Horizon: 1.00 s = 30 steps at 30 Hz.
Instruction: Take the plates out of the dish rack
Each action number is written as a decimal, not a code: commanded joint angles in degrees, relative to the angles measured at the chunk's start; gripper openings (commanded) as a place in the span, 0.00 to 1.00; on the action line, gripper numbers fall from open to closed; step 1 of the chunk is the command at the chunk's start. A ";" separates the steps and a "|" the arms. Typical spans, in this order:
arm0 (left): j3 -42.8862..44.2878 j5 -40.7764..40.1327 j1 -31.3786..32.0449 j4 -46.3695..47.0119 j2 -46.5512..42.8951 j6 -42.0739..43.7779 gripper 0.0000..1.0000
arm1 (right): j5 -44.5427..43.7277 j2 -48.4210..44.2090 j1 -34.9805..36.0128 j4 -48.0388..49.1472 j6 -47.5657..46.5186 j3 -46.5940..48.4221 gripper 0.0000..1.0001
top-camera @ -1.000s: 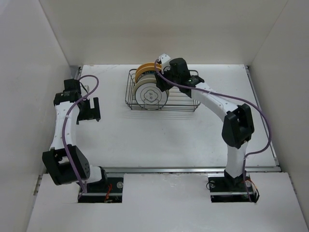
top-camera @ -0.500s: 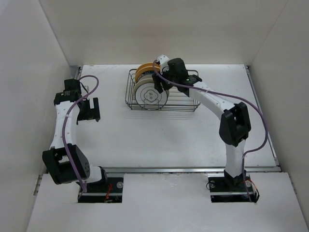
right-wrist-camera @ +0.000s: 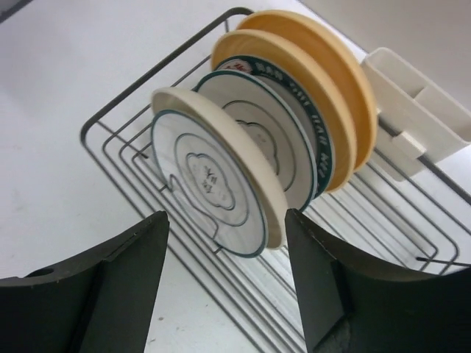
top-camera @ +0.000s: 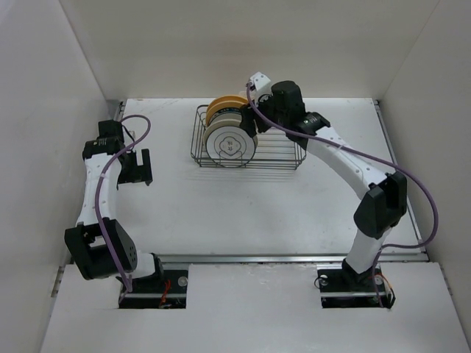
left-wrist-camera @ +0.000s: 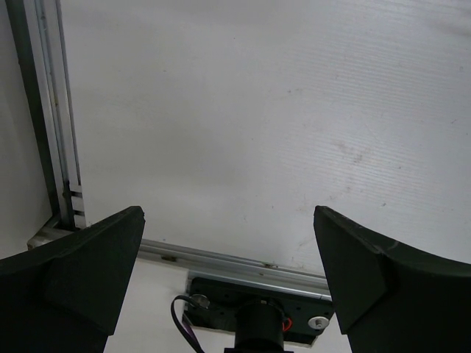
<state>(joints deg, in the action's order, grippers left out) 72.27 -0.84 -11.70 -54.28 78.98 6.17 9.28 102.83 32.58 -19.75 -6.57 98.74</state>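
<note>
Several plates stand upright in the dark wire dish rack (top-camera: pixel 283 154) (right-wrist-camera: pixel 118 121) at the back of the table. In the right wrist view the front plate (right-wrist-camera: pixel 210 184) is white with a thin dark ring and an emblem. Behind it stand a teal-rimmed lettered plate (right-wrist-camera: pixel 321 158) and a yellow-orange plate (right-wrist-camera: pixel 313 62). From above, the plates (top-camera: pixel 229 143) fill the rack's left end. My right gripper (top-camera: pixel 259 123) (right-wrist-camera: pixel 228 283) hovers open just right of the plates, with nothing between its fingers. My left gripper (top-camera: pixel 136 168) (left-wrist-camera: pixel 228 250) is open and empty over bare table, far left.
A white plastic holder (right-wrist-camera: pixel 419 110) is clipped to the rack's far long side. The metal rail (left-wrist-camera: pixel 221 257) at the table's near edge and the left arm's base show in the left wrist view. White walls enclose the table on three sides.
My right gripper has opened wider and drawn back up and to the right, away from the plates. The plates stay in the rack. The left arm has not moved.
</note>
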 commanded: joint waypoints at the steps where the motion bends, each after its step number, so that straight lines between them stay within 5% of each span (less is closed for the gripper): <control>1: 1.82 -0.92 0.01 -0.83 -0.14 0.42 1.00 | 5.48 -0.87 0.12 -1.52 -0.90 -1.88 0.69; 6: 1.82 -0.92 0.01 -0.83 -0.14 0.42 1.00 | 7.95 1.58 0.64 -1.70 -0.90 -1.88 0.52; 20: 1.82 -1.44 0.01 -0.83 0.39 0.42 1.00 | -5.66 7.74 0.64 0.41 2.96 1.72 0.52; 30: 1.82 -1.44 0.01 -0.83 0.39 0.42 1.00 | -7.00 9.32 0.64 2.59 3.49 0.94 0.55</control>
<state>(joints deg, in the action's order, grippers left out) 72.27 -1.76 -11.70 -54.30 79.50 6.17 3.86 111.11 33.08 -21.74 -3.57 97.80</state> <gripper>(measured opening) 0.997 0.551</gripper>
